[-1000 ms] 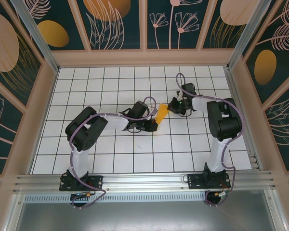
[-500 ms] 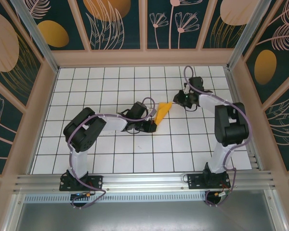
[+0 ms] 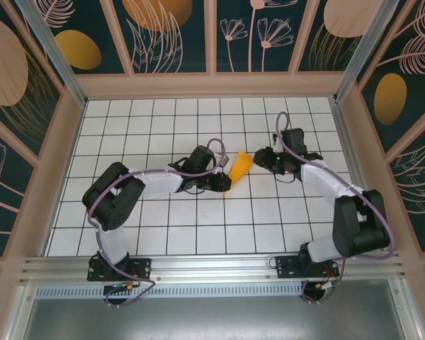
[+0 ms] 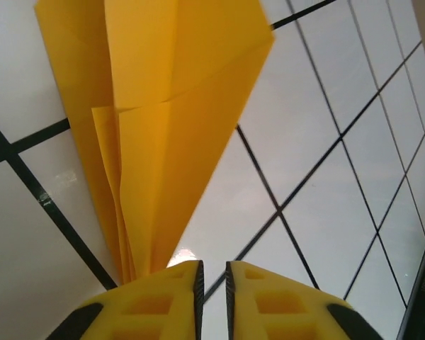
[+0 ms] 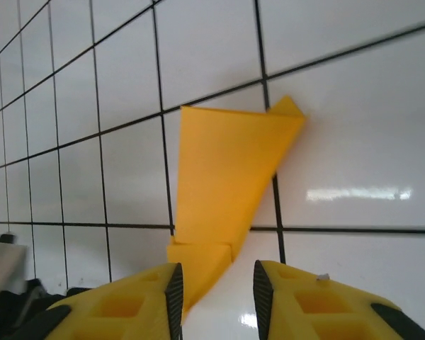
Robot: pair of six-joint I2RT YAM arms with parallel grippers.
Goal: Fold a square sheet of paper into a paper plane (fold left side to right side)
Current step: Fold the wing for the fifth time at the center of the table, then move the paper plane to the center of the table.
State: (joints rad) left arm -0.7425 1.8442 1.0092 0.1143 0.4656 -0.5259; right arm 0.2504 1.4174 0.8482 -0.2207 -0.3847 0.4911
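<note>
Left jaws stood at a narrow slit, empty; the tip of the paper plane [image 4: 163, 127] lay just beside them. Right jaws stood wider apart, the plane's edge showing between them, not pinched. Plane rested on the tiled tabletop [image 4: 326, 212].

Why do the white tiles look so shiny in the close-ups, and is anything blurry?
Right wrist view: a bright streak of glare lies on the glossy tile right of the orange paper plane. Left wrist view: a small glare spot at the plane's tip, its creases crisp. Top external view: even light, everything sharp.
</note>
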